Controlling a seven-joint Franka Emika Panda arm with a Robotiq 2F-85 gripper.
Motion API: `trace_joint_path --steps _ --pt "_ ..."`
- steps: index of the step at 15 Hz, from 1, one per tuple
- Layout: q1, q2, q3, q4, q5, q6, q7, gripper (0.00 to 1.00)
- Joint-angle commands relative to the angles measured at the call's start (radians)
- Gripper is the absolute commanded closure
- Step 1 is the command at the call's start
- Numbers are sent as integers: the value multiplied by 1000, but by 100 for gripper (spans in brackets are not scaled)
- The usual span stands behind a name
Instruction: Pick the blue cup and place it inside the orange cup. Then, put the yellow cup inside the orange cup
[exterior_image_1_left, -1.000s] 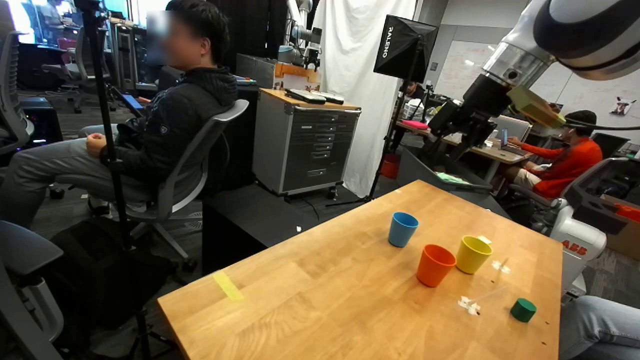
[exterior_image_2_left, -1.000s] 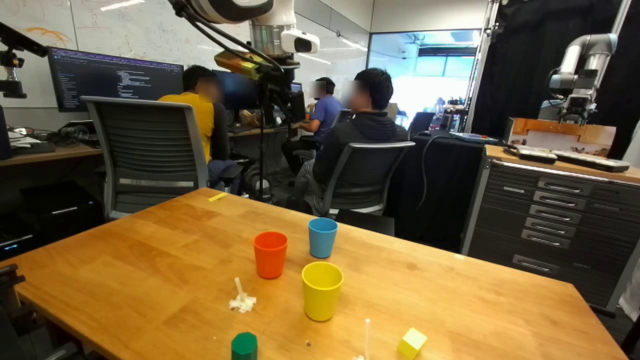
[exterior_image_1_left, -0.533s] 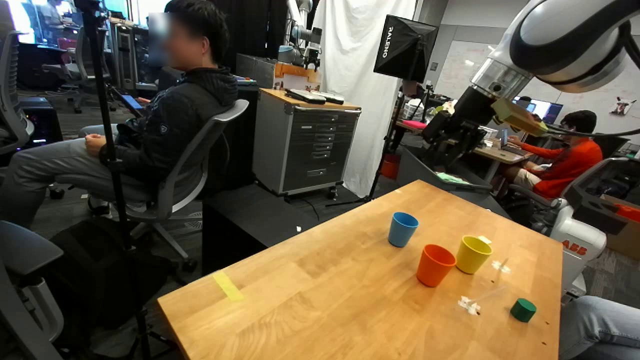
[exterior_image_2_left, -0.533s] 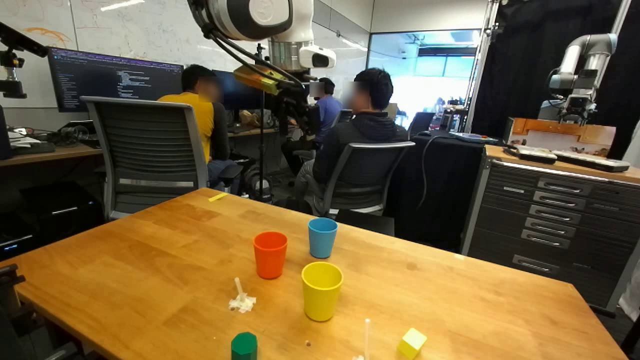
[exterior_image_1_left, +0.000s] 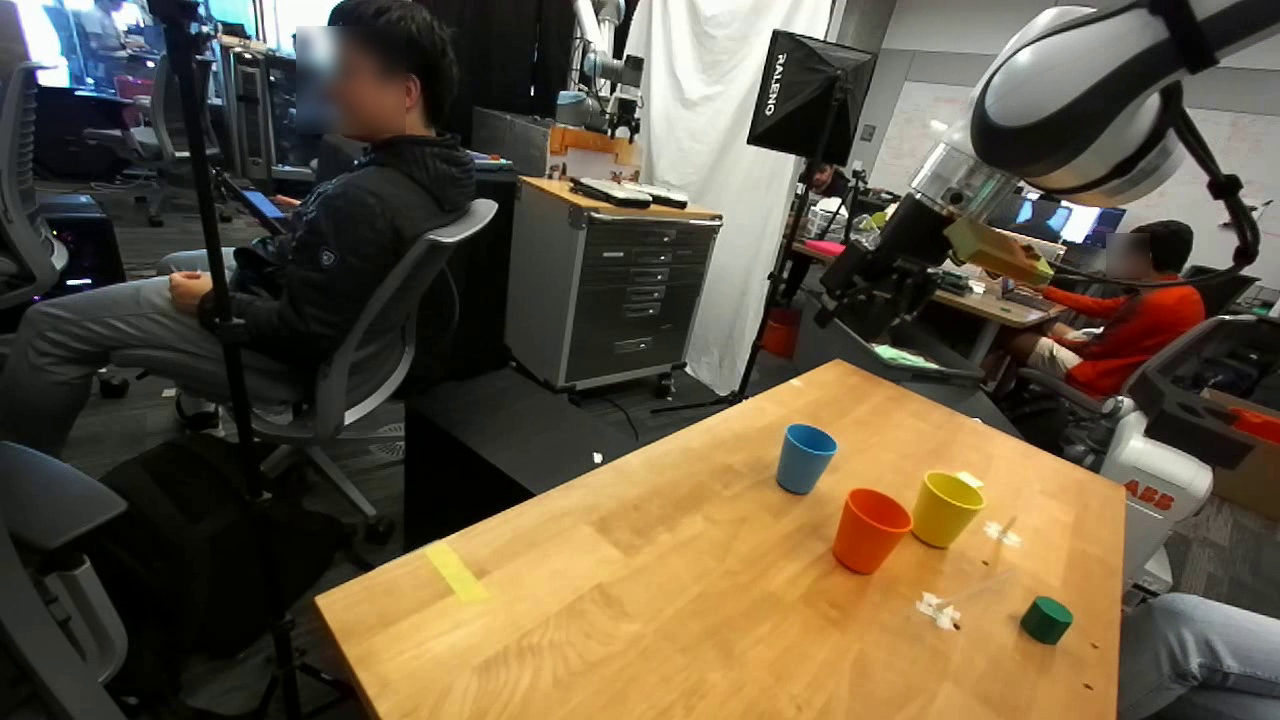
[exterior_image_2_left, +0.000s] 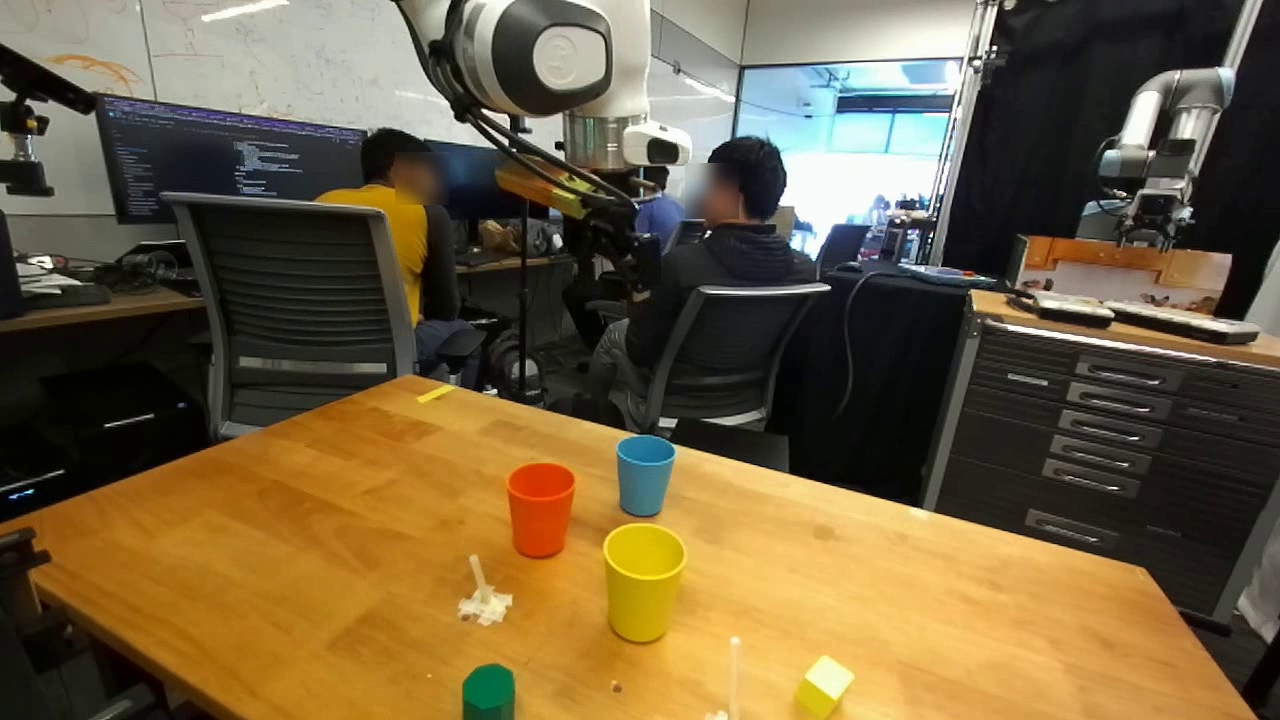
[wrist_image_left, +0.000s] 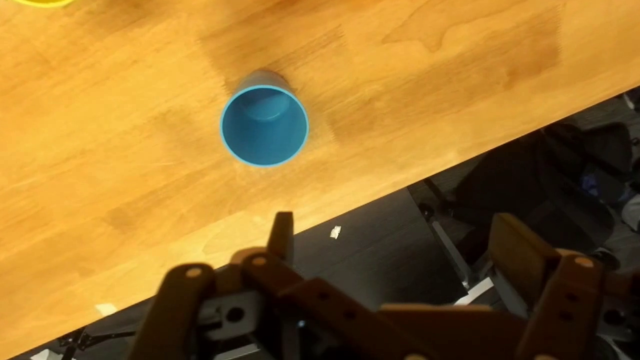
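While the worktop carries the blue cup upright, the gripper hangs higher, apart from it, with jaws spread wide. Near the blue cup, also upright, stand the orange cup and the yellow cup, each apart from it. Farther from the blue cup lie a green block and, smaller, a yellow cube.

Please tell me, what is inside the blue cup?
In the wrist view, the blue cup shows only bare inner wall and bottom, no object; its rim covers part of the bottom.
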Motion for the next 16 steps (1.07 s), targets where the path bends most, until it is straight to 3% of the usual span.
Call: trace_joint_path --steps 1,8,16 --pt "-25 77 10 112 8 -26 -33 0" --pt "-58 185 19 226 13 -40 -51 0" --pt "-36 270 16 275 -12 -44 -26 0"
